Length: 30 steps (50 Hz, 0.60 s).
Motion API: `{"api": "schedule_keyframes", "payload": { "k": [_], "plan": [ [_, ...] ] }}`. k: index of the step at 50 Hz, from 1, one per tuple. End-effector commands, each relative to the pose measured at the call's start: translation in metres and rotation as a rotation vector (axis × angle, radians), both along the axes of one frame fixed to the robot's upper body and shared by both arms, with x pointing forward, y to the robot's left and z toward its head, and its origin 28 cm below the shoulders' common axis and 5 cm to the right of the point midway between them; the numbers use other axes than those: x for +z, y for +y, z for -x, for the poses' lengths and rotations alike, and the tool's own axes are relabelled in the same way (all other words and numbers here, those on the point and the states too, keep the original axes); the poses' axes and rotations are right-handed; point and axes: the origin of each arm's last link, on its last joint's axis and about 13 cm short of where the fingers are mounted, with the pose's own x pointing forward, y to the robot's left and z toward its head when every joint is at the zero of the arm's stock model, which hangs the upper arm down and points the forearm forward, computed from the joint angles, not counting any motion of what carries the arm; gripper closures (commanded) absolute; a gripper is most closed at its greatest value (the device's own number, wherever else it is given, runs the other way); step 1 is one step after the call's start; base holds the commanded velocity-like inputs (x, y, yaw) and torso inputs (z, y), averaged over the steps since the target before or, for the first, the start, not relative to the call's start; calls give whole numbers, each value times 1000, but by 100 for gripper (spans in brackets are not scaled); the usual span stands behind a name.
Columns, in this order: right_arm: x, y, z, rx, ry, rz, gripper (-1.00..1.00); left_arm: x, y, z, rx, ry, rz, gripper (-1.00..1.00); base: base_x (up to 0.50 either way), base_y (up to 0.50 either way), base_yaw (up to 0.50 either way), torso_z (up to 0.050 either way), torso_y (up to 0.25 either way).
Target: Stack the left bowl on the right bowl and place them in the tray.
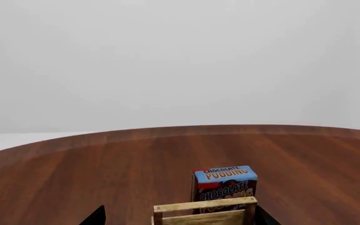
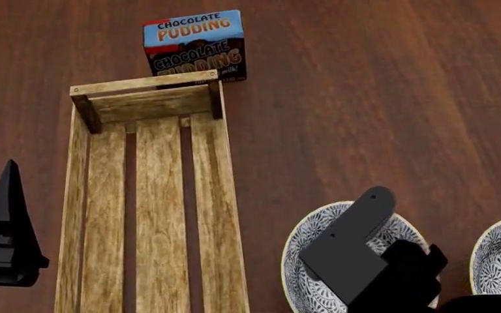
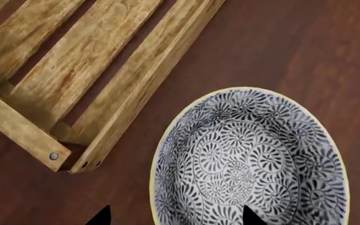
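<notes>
Surface: dark reddish-brown wooden table (image 2: 364, 98) with a curved far edge, under a plain pale grey backdrop.

Head view, tray: the long rectangular light-wood crate with a slatted bottom and corner posts (image 2: 224, 195) lay lengthwise on the table, nothing inside it.

Head view, box: a blue-and-brown carton (image 2: 194, 45) stood just beyond the tray's far end, printed "CHOCOLATE PUDDING" on its blue top panel and again on the brown front; a small word that looked like "milk" sat at one corner, too tiny to be sure.

Head view, bowls: the left bowl, white with a dense black swirl pattern (image 2: 312, 241), sat on the table just right of the tray, well outside it; the right bowl of the same pattern (image 2: 498, 257) lay beside it at the frame's edge, the two apart and unstacked.

Head view, right gripper (image 2: 368, 251): black, hanging over the left bowl and covering its middle; jaw spacing could not be told here.

Head view, left gripper (image 2: 7, 228): black, pointed, left of the tray; its jaws could not be judged.

Left wrist view: the tray's end rail (image 1: 205, 211) and the pudding box (image 1: 225, 185) behind it; two dark fingertips (image 1: 95, 216) showed far apart, gripping nothing.

Right wrist view: the left bowl (image 3: 249, 159) beside the tray's corner (image 3: 73, 154); two black fingertips (image 3: 100, 216) stood wide, one over the table and one over the bowl, empty.
</notes>
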Motion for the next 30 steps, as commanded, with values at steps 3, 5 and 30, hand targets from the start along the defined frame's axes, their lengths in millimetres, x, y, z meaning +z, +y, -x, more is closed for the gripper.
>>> {"api": "schedule_keyframes", "payload": {
  "k": [3, 5, 30],
  "plan": [
    [-21, 3, -13, 14, 56, 6, -100, 0, 1, -1, 1, 2, 1, -100, 0, 0, 0, 0, 0],
    [-22, 3, -14, 16, 59, 6, -100, 0, 1, -1, 0, 2, 0, -100, 0, 0, 0, 0, 0],
    [-47, 0, -22, -2, 98, -7, -100, -1, 1, -1, 1, 5, -3, -100, 0, 0, 0, 0, 0]
  ]
}}
